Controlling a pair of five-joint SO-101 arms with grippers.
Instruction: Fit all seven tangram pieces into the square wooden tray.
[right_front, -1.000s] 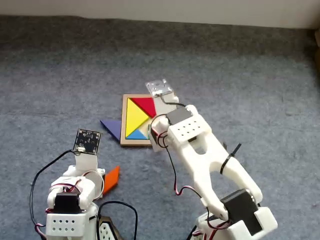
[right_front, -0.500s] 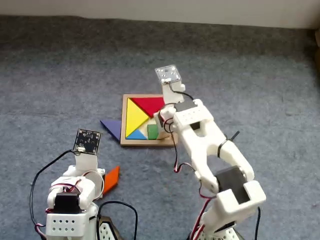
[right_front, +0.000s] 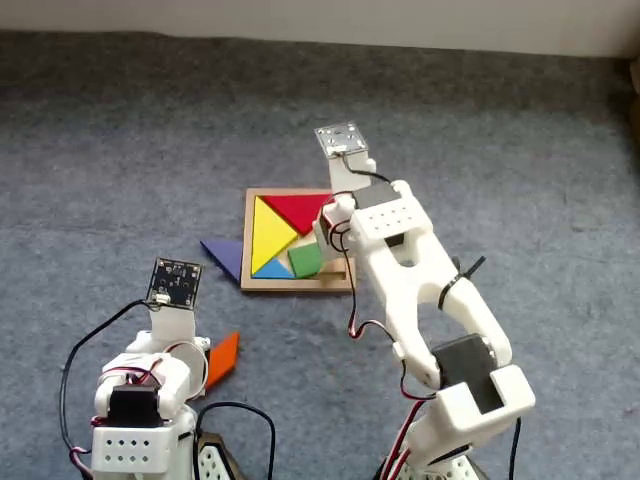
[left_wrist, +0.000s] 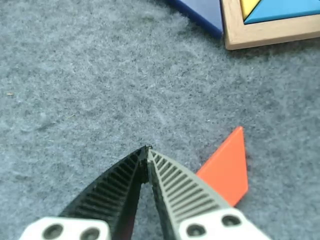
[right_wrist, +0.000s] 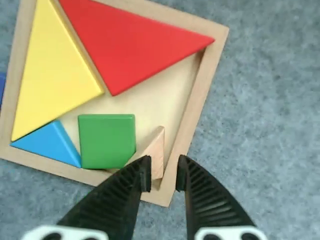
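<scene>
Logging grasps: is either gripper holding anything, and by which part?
Nothing is held. The left gripper is shut and empty over the carpet; the right gripper is open above the rim of the tray.

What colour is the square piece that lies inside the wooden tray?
Green. The square piece shows best in the right wrist view.

The left hand (left_wrist: 146, 151), closed, hangs beside an orange piece (left_wrist: 226, 167).

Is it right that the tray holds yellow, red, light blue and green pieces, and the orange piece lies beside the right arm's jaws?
No: the orange piece lies beside the left arm's jaws, as the left wrist view shows. The tray does hold yellow, red, light blue and green pieces.
</scene>
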